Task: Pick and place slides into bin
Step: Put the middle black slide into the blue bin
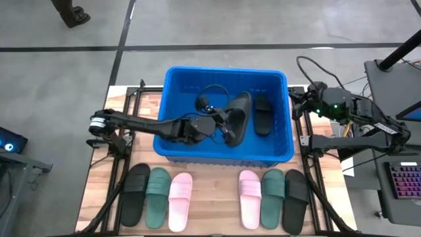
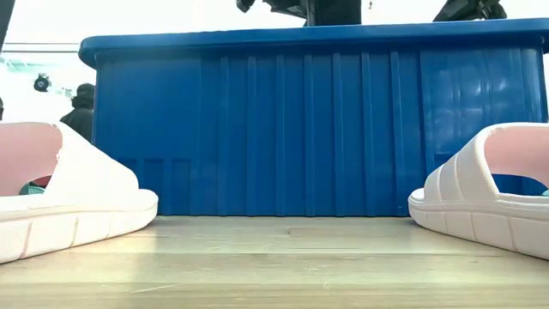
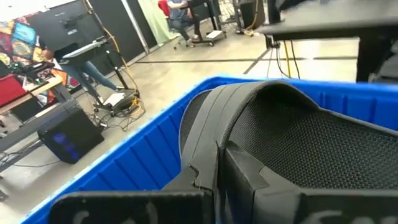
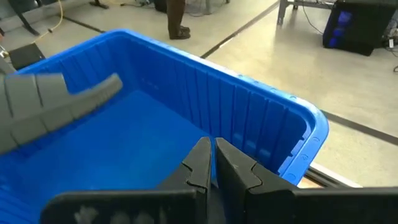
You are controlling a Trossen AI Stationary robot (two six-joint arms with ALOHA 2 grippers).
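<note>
The blue bin (image 1: pixel 223 155) stands mid-table. My left gripper (image 1: pixel 225 128) reaches over it from the left and is shut on a black slide (image 1: pixel 241 117), which fills the left wrist view (image 3: pixel 292 137). A second black slide (image 1: pixel 262 113) lies flat on the bin floor. On the table in front of the bin lie a black (image 1: pixel 135 195), a green (image 1: pixel 158 197) and a pink slide (image 1: pixel 180 201) on the left, and a pink (image 1: pixel 249 199), a green (image 1: pixel 272 199) and a black slide (image 1: pixel 296 201) on the right. My right gripper (image 4: pixel 211 163) is shut and empty by the bin's right wall (image 1: pixel 291 131). My left gripper holds the black slide by its long edge (image 1: pixel 231 131), coming level from the table's left. The slide hangs tipped on its side above the bin, its strap (image 3: pixel 211 124) toward the gripper. The gripper's body hides the fingertips, but the slide does not touch the bin floor.
The bin's near wall (image 2: pixel 300 129) rises behind the two pink slides (image 2: pixel 60 197) (image 2: pixel 489 197). Bare wood lies between the two rows of slides (image 1: pixel 216 197). A loose black cable (image 1: pixel 210 92) hangs over the bin. A person's feet (image 1: pixel 71 13) show on the floor at the far left.
</note>
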